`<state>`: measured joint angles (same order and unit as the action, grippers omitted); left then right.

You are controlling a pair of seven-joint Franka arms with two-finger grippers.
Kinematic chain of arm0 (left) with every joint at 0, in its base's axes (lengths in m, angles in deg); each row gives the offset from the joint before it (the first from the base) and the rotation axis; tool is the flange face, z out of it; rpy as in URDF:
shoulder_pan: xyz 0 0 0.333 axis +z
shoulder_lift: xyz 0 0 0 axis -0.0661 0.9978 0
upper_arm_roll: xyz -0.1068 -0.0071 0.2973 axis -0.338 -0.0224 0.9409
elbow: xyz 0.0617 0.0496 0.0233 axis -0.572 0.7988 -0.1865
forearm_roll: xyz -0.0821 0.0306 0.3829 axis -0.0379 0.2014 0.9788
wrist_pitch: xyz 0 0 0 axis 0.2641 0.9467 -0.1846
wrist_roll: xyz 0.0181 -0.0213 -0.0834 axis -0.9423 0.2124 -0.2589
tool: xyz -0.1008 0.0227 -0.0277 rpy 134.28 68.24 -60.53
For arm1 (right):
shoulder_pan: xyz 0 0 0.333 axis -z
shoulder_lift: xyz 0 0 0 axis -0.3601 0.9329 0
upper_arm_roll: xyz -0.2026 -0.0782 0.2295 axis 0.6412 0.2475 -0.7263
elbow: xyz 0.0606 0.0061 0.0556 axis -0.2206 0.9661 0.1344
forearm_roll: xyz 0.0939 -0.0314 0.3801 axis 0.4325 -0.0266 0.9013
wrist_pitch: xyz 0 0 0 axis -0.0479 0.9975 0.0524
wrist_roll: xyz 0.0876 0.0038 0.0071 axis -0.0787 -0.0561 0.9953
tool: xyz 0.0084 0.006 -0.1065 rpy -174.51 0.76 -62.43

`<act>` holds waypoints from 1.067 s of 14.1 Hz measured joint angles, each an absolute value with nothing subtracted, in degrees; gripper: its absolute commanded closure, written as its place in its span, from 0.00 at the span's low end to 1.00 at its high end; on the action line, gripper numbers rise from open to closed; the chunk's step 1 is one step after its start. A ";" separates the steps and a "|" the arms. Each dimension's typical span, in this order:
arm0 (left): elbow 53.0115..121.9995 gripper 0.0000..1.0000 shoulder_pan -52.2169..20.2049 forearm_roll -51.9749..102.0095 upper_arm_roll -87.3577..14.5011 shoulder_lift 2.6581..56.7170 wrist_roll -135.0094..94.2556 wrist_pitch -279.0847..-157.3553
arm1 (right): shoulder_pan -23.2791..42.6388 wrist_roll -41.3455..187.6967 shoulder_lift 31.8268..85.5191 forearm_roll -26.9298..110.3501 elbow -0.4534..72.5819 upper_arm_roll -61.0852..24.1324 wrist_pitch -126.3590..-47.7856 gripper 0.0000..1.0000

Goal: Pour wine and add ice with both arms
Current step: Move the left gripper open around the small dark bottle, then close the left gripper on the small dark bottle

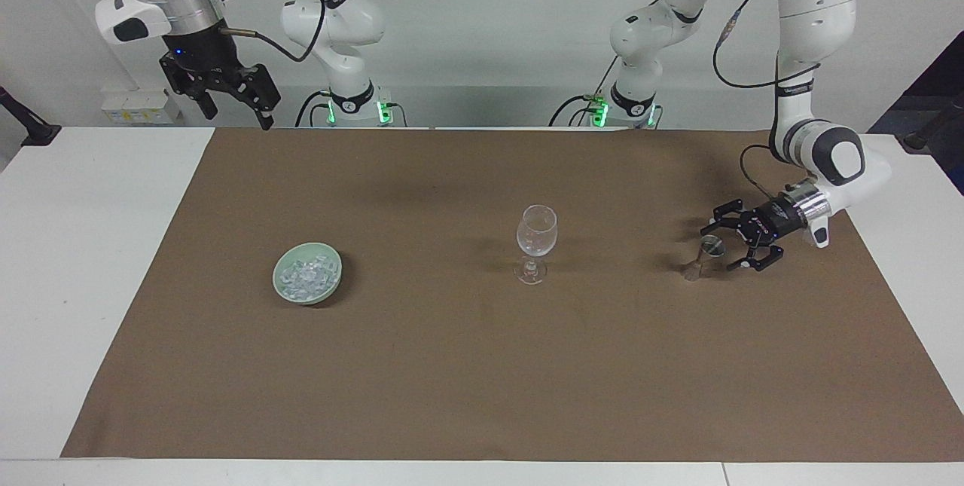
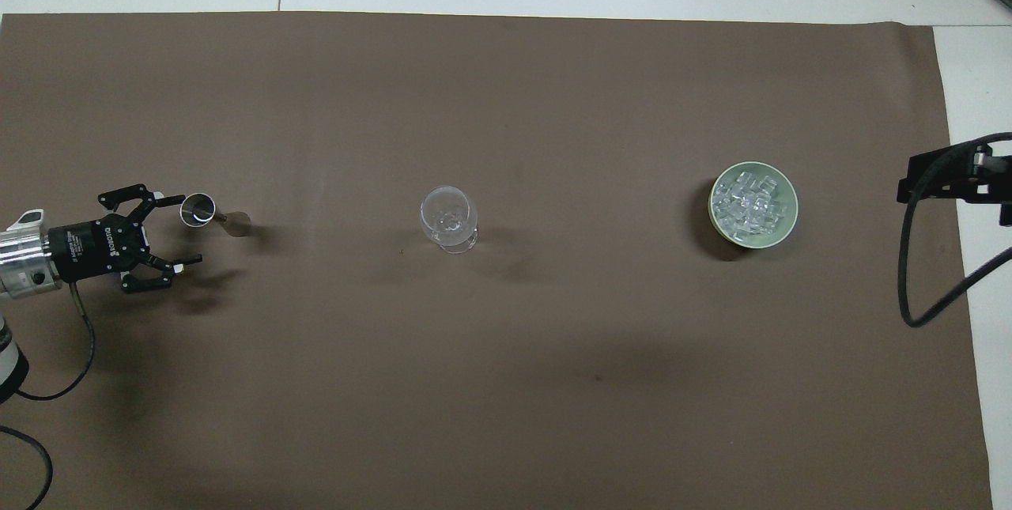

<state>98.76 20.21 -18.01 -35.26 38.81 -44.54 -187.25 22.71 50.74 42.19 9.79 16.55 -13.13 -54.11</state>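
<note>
Ice sat in bowl, left gripper at jigger

Ice [image 1: 305,275] lay heaped in a pale green bowl [image 1: 334,281] on the brown cloth [image 1: 482,365], toward the right arm's end of the table. Stemmed glass [image 1: 536,233] stood upright mid-cloth, looked empty. Small metal jigger [image 1: 711,247] stood toward the left arm's end. Left gripper [image 1: 721,244] was low, turned sideways, fingers spread w/ the jigger's cup just beyond one fingertip; contact couldn't be told. Right gripper [image 1: 235,111] hung high over the cloth's edge by its base, fingers apart, holding nothing; that arm waited.
</note>
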 measured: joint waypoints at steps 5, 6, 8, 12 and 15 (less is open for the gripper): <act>99.52 0.00 17.00 -22.58 -35.45 38.87 -42.71 -190.60 | 22.71 50.74 42.19 9.79 16.56 -13.13 -54.11 0.00; 99.57 0.00 16.63 -23.06 -35.45 38.87 -42.70 -191.02 | 22.71 50.74 42.19 9.79 16.57 -13.13 -54.11 0.00; 99.64 0.00 16.08 -23.91 -35.45 38.87 -42.59 -191.84 | 22.71 50.74 42.19 9.79 16.57 -13.13 -54.11 0.00; 100.30 0.00 14.67 -25.56 -35.50 38.90 -42.42 -193.50 | 22.71 50.74 42.18 9.79 16.68 -13.13 -54.11 0.00; 100.34 0.00 14.28 -26.17 -35.54 38.90 -42.41 -193.92 | 22.71 50.74 42.16 9.79 16.71 -13.13 -54.11 0.00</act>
